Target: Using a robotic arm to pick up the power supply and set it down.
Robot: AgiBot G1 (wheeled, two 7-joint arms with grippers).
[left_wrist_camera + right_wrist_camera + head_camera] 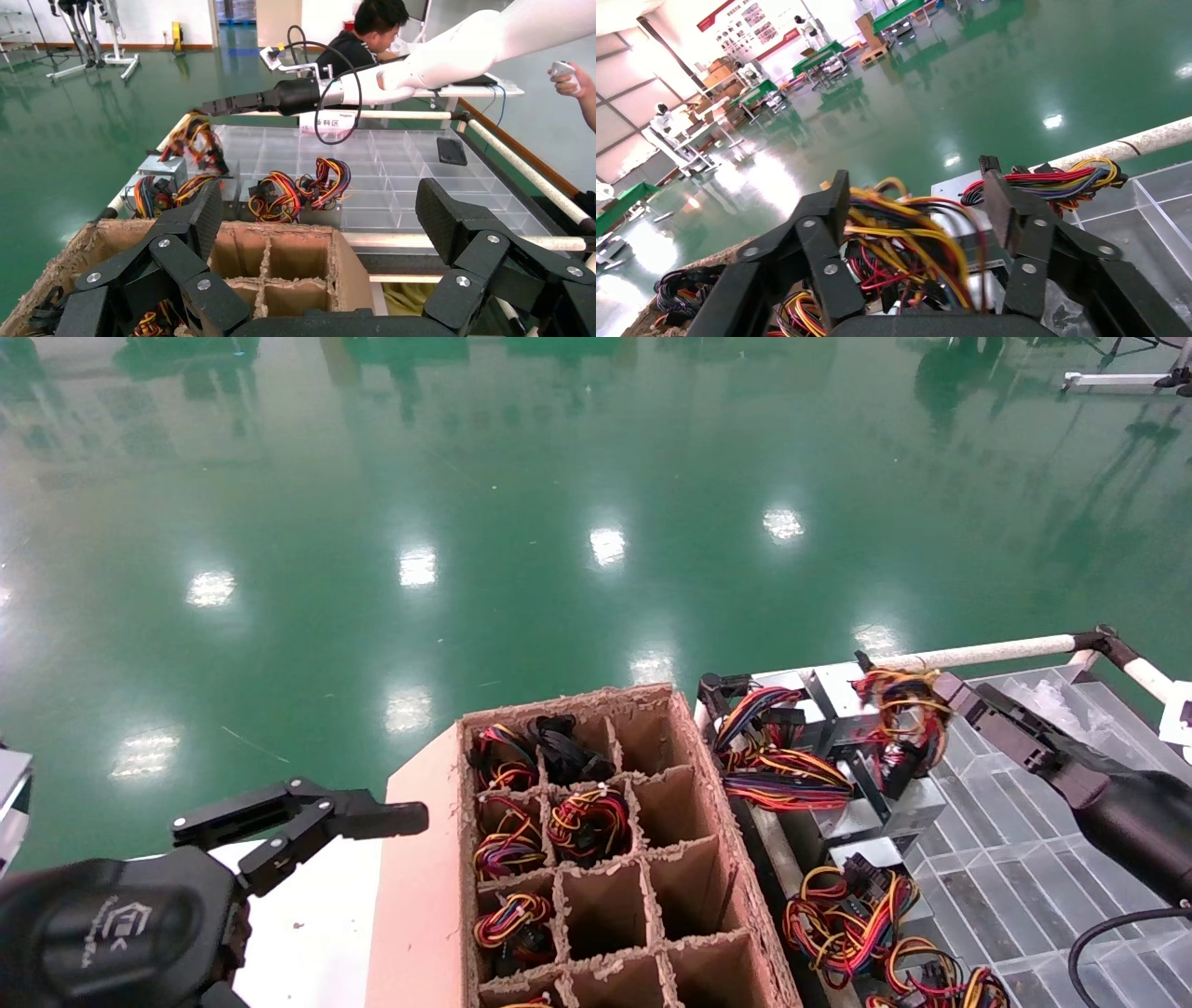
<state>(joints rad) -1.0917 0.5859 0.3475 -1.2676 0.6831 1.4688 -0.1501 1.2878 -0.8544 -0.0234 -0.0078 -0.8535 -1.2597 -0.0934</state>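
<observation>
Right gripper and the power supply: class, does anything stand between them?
Nothing visible does. The right gripper already straddles the wire bundle of the power supply at the far end of the tray. The left gripper hangs open beside the cardboard box.

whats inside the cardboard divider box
Several left-side cells of the cardboard divider box hold wire bundles in red, yellow, orange and black, one mostly black. The right-column cells look empty. The power supply bodies beneath the wires are covered, and the nearest row is cut off.
</observation>
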